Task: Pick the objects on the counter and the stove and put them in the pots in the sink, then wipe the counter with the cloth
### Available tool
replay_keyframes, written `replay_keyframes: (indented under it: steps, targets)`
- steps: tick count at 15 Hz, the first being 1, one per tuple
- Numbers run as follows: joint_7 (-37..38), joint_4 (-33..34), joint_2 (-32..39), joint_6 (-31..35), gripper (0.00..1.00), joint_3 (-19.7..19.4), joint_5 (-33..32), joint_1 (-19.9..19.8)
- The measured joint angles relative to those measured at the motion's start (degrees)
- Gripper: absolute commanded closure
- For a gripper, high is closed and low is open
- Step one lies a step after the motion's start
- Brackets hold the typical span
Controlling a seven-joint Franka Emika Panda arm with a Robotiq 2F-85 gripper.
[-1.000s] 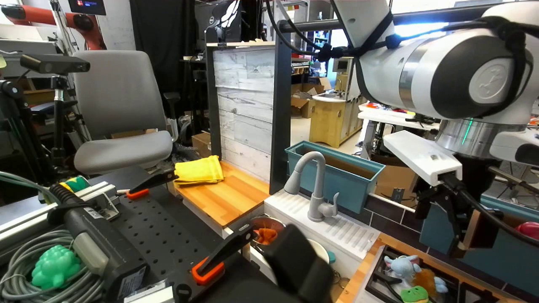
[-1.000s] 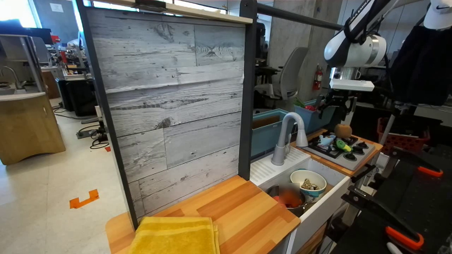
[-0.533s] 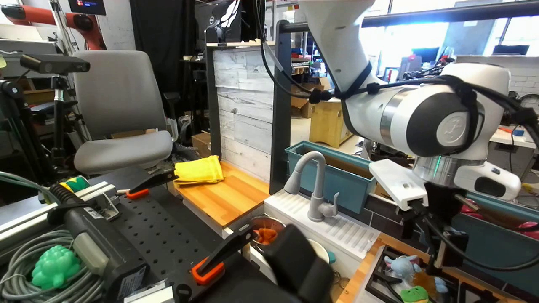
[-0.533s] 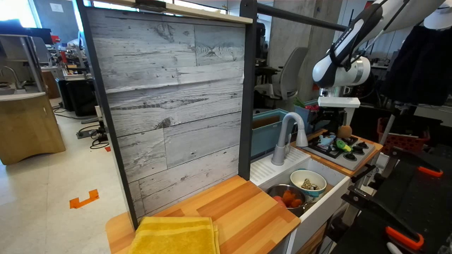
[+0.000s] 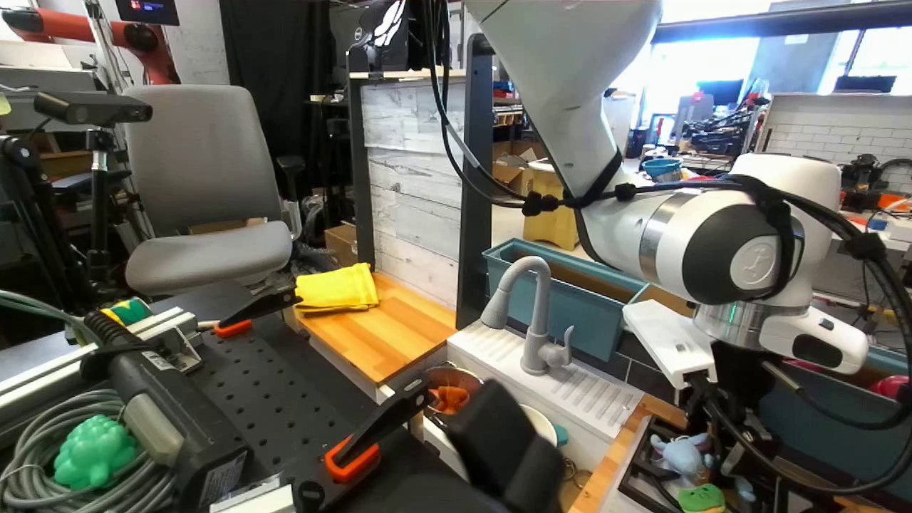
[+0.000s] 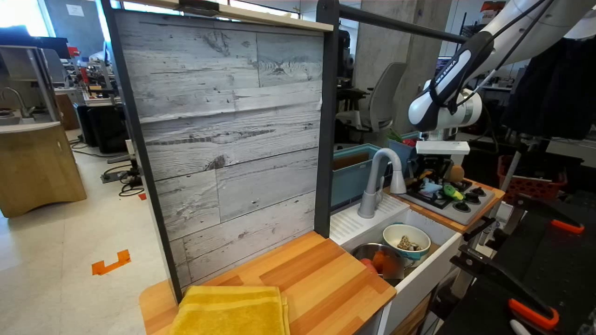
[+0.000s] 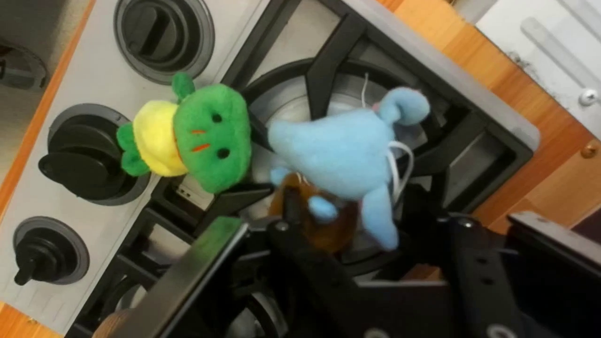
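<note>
Held low over the stove (image 7: 94,75), the gripper (image 7: 355,206) is seen with the lower part of a blue plush toy (image 7: 333,150) between its jaws; they are open, though whether they are closing cannot be told. Near the stove's knobs (image 7: 159,37), a green plush toy (image 7: 209,136) is left lying. Beside the stove, a metal pot (image 6: 365,251) and a white bowl (image 6: 395,233), both partly filled, are held in the sink (image 6: 426,281). Farther from the stove, the yellow cloth (image 6: 233,309) is laid folded on the counter (image 6: 321,288). The picking step is judged to be in hand; next, a firm pinch and a lift toward the sink are called for.
</note>
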Motion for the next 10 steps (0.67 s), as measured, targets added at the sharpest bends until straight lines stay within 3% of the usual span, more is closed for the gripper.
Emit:
replay_keyframes:
  steps: [4,10]
  targets:
    - [-0.9,-0.5,-0.5,0.0,0.99,0.1,0.0,0.3]
    - [-14.9,-14.7,-8.2,12.3,0.99,3.1,0.0,0.3]
